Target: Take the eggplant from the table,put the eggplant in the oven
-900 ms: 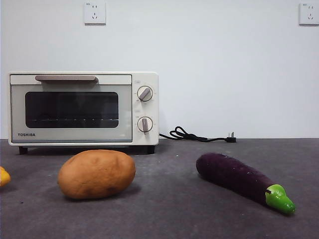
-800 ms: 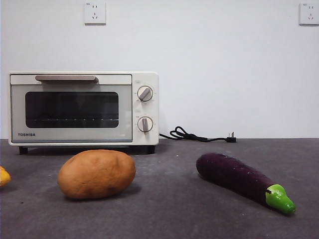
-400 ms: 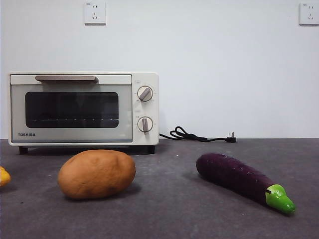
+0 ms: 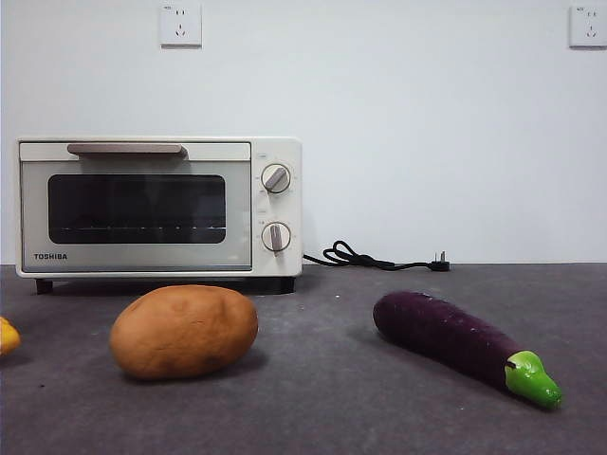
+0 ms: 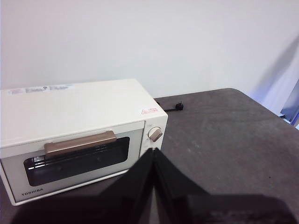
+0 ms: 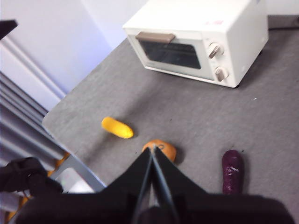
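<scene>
A dark purple eggplant (image 4: 453,337) with a green stem cap lies on the grey table (image 4: 322,398) at the front right; the right wrist view shows the eggplant (image 6: 232,169) from high above. The cream oven (image 4: 157,207) stands at the back left with its door closed, also seen as the oven (image 5: 74,133) in the left wrist view and the oven (image 6: 198,39) in the right wrist view. My left gripper (image 5: 153,156) is shut, high above the table in front of the oven. My right gripper (image 6: 152,156) is shut too, high over the table's near side. Neither arm shows in the front view.
A fat brown potato (image 4: 184,331) lies left of the eggplant, in front of the oven. A yellow item (image 6: 117,127) lies near the table's left edge. The black power cord (image 4: 375,258) trails behind the oven's right side.
</scene>
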You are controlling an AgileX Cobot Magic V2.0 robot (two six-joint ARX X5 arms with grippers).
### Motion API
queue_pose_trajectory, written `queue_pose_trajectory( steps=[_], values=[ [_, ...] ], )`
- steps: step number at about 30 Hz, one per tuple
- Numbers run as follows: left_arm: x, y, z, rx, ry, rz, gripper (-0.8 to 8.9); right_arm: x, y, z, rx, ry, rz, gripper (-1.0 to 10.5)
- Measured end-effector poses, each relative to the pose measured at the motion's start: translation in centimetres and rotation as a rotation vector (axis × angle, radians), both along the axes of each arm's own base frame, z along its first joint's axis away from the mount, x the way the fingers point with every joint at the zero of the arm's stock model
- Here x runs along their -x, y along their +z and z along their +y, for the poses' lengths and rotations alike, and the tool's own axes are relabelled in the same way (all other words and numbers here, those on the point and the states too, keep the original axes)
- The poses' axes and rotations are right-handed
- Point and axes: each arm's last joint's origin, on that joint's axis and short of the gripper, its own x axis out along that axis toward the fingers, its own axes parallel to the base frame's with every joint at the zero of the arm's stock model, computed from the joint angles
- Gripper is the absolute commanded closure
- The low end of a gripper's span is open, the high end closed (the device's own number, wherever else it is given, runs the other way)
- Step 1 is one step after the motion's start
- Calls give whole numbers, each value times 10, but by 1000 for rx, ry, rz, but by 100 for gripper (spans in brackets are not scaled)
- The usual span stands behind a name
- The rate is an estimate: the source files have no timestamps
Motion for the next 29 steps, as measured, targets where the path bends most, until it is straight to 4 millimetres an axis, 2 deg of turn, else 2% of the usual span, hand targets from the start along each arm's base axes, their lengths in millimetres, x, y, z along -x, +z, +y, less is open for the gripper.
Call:
queue_pose_trajectory(
  steps=[6, 12, 17, 23, 29],
  values=[
    [-9, -2, 0, -5, -1, 24, 819, -4, -2, 3, 6, 28, 18, 920],
    [-18, -5, 0, -13, -3, 47, 818, -12, -5, 7, 13, 50, 50, 539],
    [-29, -8, 0, -27, -7, 74, 819, -21, -8, 11, 20, 66, 85, 404],
    [-45, -11, 0, -42, -12, 82, 819, -26, -12, 15, 31, 88, 132, 373],
    [-71, -17, -1, -59, -16, 89, 819, -30, -17, 20, 45, 110, 184, 375]
  ],
)
